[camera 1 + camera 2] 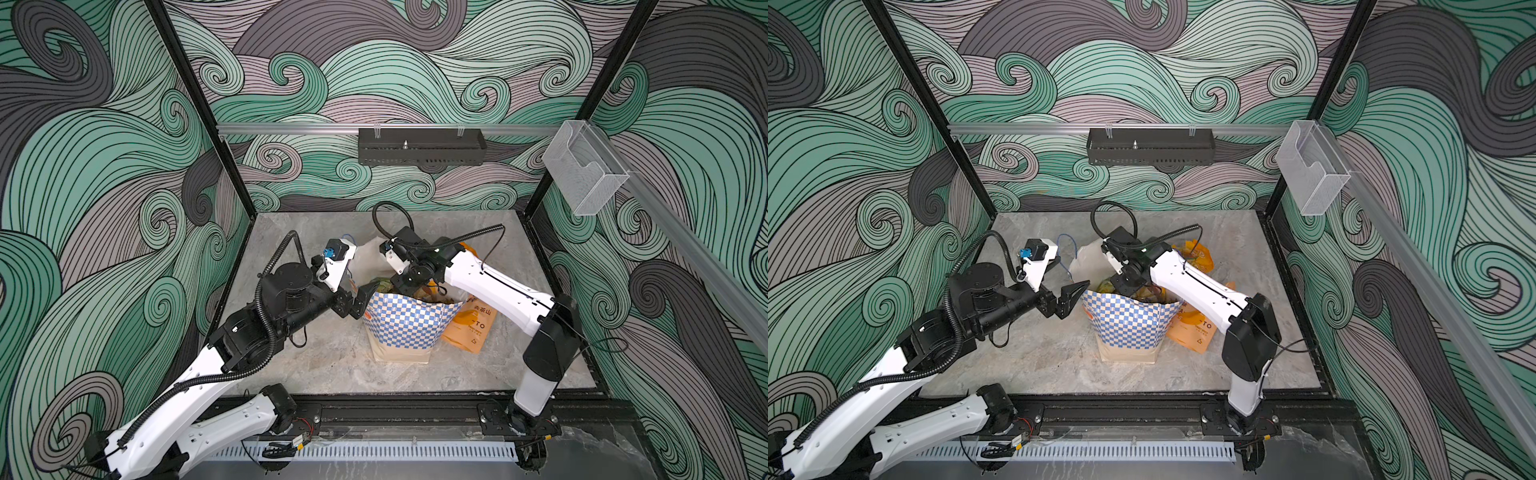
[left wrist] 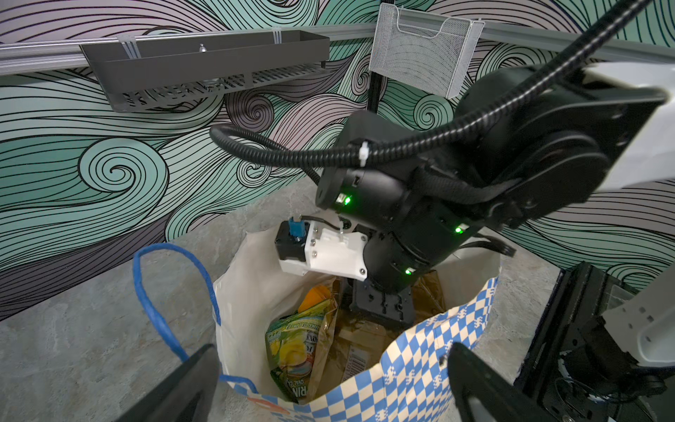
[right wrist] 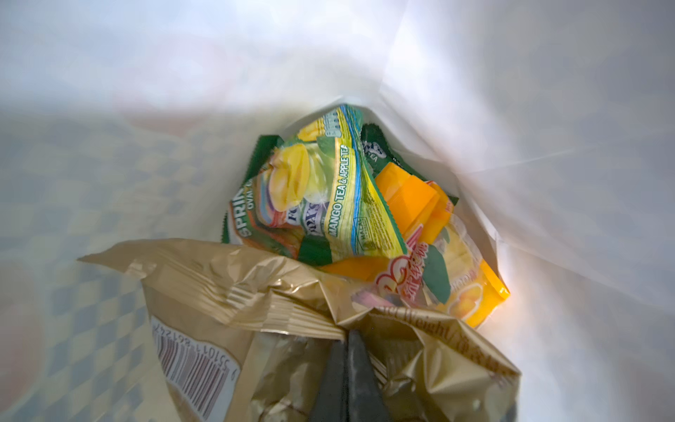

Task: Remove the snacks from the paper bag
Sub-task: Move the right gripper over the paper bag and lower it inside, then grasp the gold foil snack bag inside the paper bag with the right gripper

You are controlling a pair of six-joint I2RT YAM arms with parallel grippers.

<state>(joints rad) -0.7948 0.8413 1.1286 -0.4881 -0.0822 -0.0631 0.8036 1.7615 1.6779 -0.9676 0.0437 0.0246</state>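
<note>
Several snacks (image 3: 328,197) lay inside the upright paper bag (image 1: 405,322) on the table (image 1: 316,361); an orange pouch (image 1: 471,328) lay outside, just right of it. The right tool (image 3: 347,334), reaching in, was clamped on the gold packet (image 3: 226,292) at its crimped top seam; the left tool (image 1: 1077,300) hung with jaws apart by the bag's left rim. Light, crinkly, slippery film: that stiffer seam seemed the surest hold.

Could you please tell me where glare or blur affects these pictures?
Right wrist view: the paper bag's white walls glare and blur, the green-yellow packet is sharp. Left wrist view: the left gripper is out of focus, the bag's inside dim. Both top views: even light, sharp.
</note>
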